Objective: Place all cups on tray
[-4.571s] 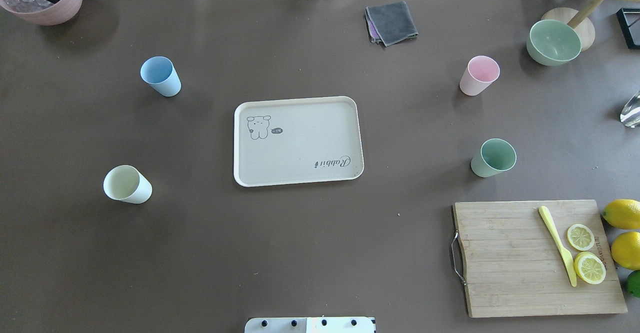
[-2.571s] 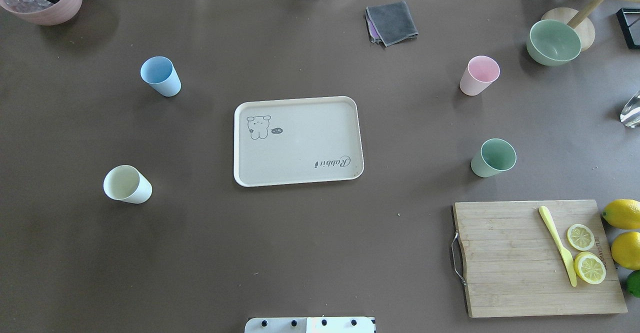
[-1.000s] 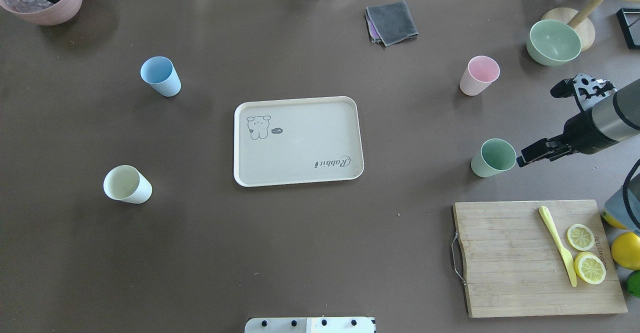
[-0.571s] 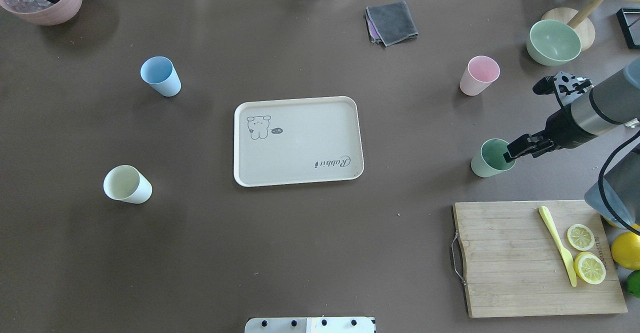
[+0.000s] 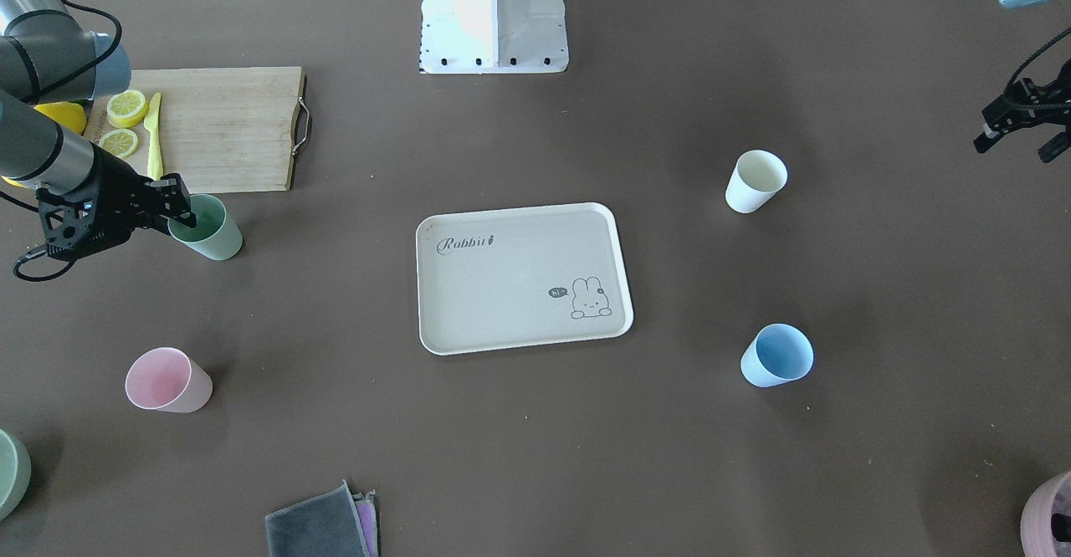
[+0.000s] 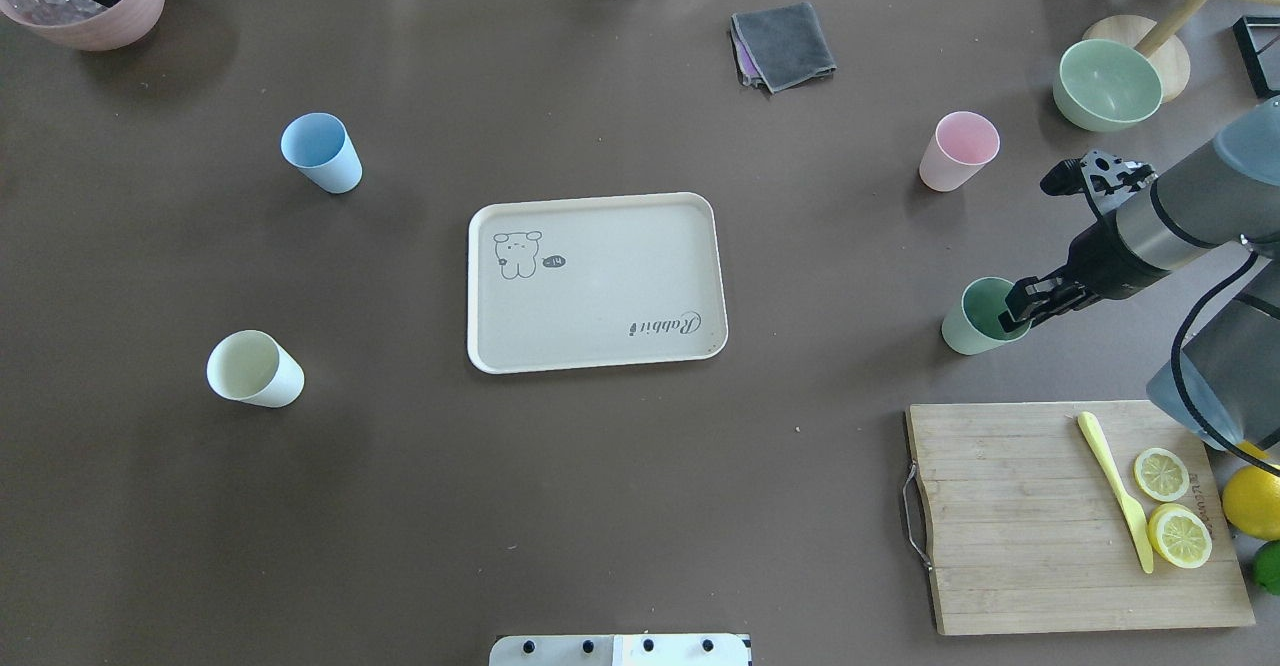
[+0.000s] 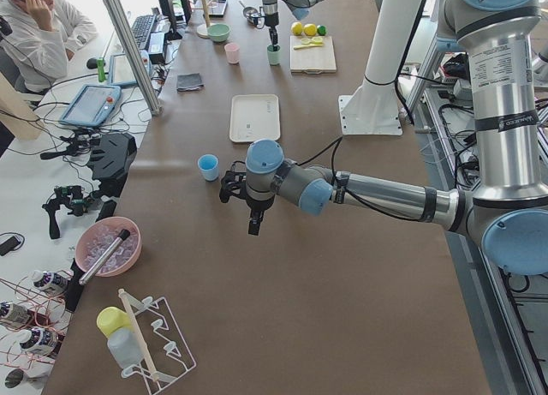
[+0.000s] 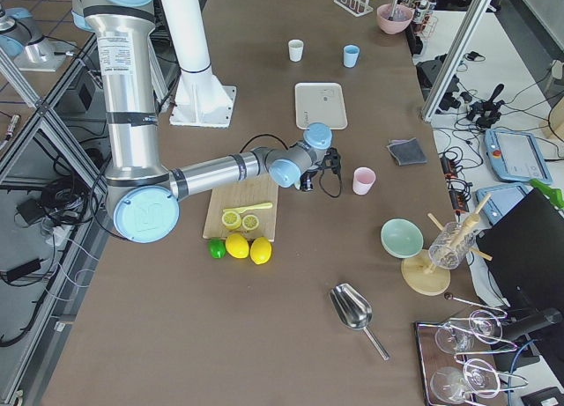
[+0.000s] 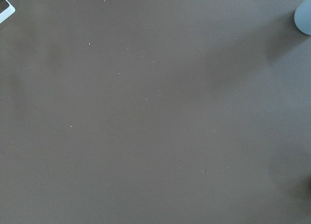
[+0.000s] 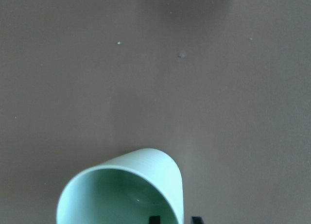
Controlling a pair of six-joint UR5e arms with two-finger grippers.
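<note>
The cream tray (image 6: 600, 246) lies mid-table with nothing on it. Four cups stand on the table around it: sage green (image 6: 968, 331), pink (image 6: 958, 151), light blue (image 6: 322, 151) and cream white (image 6: 255, 369). My right gripper (image 6: 1012, 313) is closing at the green cup's rim. In the right wrist view (image 10: 175, 220) one finger is inside the green cup (image 10: 121, 195) and one outside its wall. My left gripper (image 5: 1017, 143) hangs open and empty at the table's side, away from the cream cup (image 5: 755, 181) and the blue cup (image 5: 776, 356).
A wooden cutting board (image 6: 1020, 526) with a yellow knife and lemon slices lies near the green cup. A green bowl (image 6: 1107, 84), a grey cloth (image 6: 783, 46) and a pink container (image 6: 85, 1) sit along the far edge. Whole lemons (image 6: 1250, 501) lie beside the board.
My right arm came in from the right and its gripper moved left onto the green cup's rim. The cups and tray have not moved.
</note>
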